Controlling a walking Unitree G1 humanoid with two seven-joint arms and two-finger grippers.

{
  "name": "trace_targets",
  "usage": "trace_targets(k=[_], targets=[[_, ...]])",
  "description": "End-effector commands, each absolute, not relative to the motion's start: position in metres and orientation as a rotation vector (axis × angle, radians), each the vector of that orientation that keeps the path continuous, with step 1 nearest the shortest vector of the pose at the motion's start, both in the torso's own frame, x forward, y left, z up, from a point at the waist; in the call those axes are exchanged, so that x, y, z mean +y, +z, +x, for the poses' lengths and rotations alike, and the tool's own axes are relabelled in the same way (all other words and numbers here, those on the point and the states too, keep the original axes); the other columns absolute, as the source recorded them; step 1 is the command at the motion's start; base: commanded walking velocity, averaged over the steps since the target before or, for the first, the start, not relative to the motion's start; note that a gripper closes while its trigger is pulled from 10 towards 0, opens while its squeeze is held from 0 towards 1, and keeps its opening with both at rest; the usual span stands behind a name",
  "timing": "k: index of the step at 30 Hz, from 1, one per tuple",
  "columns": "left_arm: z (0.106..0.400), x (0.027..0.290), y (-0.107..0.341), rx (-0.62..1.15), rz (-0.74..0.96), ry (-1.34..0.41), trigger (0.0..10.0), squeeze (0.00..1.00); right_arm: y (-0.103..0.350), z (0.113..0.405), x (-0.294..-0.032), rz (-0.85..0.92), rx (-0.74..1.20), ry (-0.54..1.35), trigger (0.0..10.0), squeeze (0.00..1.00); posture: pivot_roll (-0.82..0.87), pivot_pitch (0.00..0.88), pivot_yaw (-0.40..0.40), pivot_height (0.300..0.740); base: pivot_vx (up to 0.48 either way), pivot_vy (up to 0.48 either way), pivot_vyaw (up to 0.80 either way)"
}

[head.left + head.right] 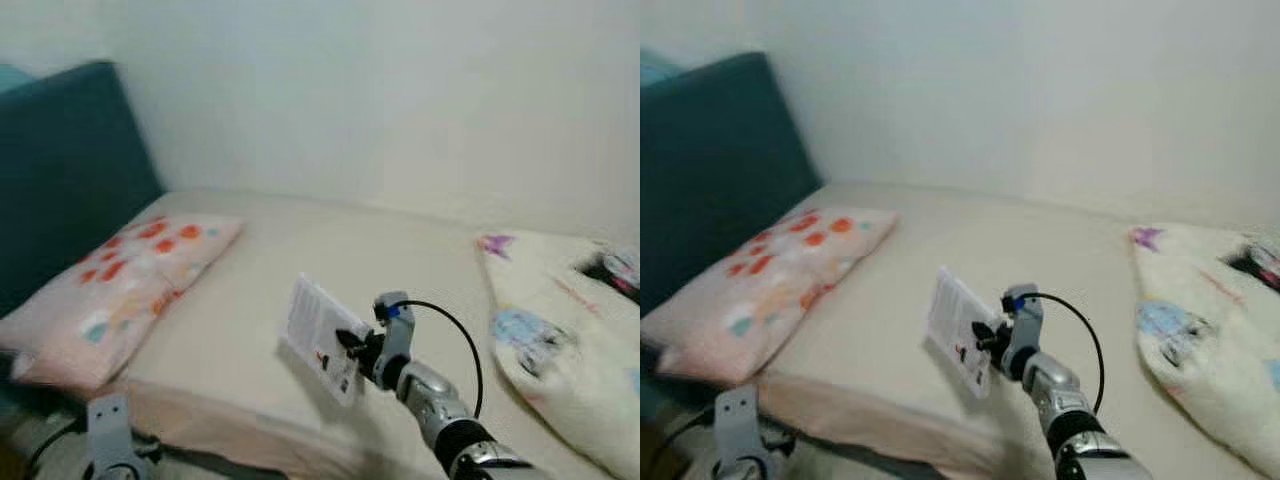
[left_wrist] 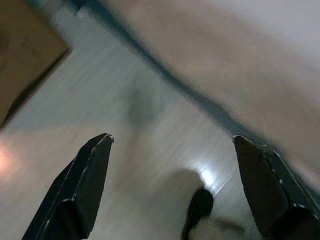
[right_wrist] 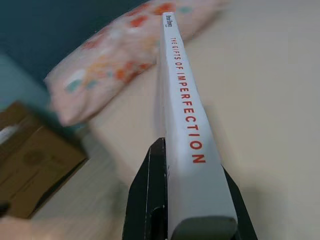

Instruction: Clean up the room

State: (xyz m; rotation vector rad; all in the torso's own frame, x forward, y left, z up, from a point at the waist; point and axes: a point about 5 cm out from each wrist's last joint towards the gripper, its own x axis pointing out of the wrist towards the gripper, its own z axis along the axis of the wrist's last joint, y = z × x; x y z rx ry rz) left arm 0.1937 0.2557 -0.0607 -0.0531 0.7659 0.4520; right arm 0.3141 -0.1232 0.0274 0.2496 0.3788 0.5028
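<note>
We are carrying a book (image 1: 322,338) in our right gripper (image 1: 352,347), whose jaws are clamped on its spine end (the title along the spine reads clearly in the right wrist view). The book hangs above the bed (image 1: 300,260), near its front edge, between the flowered pillow (image 1: 120,290) and the patterned blanket (image 1: 560,350). Our left gripper (image 2: 172,185) hangs low beside the bed with its jaws spread wide over the wooden floor (image 2: 125,130), near a cardboard box (image 2: 25,60). We judge this to be the carrying step: the book is lifted and needs a proper home. The next move calls for turning away and finding a place to set it down flat.
</note>
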Motion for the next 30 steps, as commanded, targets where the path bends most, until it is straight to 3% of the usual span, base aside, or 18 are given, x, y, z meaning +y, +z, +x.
trace_targets(k=[1,21,25,30], targets=[[0.19,0.253,-0.064,0.798,-0.04,0.434,10.0,0.0,0.034,0.318,-0.117,0.249,0.342,0.519,10.0,0.0,0.04,0.0,-0.016,0.693,0.0,0.0,0.73],[0.182,0.246,-0.07,0.839,-0.033,0.372,10.0,0.0,0.031,0.317,-0.119,0.25,0.346,0.496,10.0,0.0,0.05,0.0,-0.014,0.693,0.0,0.0,0.73],[0.187,0.244,-0.069,0.835,-0.028,0.343,10.0,0.0,0.022,0.313,-0.127,0.182,0.409,0.422,10.0,0.0,0.04,0.0,-0.013,0.693,0.0,0.0,0.71],[0.191,0.244,-0.067,0.838,-0.017,0.331,10.0,0.0,0.015,0.309,-0.138,0.143,0.448,0.356,10.0,0.0,0.03,0.0,-0.013,0.693,0.0,-0.457,0.0]])
